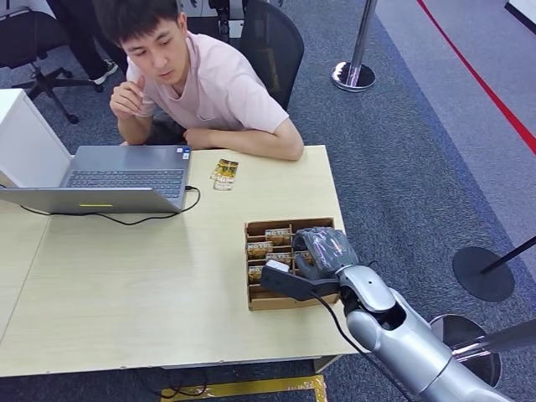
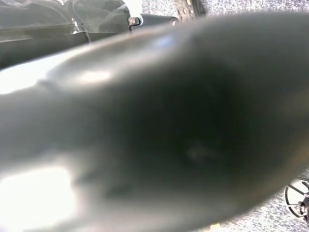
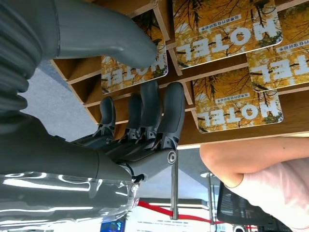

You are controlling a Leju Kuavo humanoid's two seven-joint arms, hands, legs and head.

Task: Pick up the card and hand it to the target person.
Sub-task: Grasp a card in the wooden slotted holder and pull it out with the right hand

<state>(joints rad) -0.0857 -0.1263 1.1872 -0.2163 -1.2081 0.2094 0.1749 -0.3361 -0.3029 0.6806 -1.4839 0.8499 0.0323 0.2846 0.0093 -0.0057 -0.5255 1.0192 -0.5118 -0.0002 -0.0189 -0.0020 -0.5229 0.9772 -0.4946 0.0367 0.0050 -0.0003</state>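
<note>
A: Rt hand status?

B: Over the wooden tray at the bench edge nearest the robot. Wrist cam: thumb lies on a card in one slot, fingers curled beside the divider, slightly apart, nothing clamped yet. Left hand: can't tell, that cam is blurred.

A: How to do it well?

B: I'd slide fingers under the card edge, pinch w/ thumb, lift straight so the dividers don't snag.

A: Other stuff?

B: More cards in neighbouring slots, so risk of dragging two. Further off: laptop w/ cable, loose cards, then the person leaning on the far edge. Path to them looks open.
</note>
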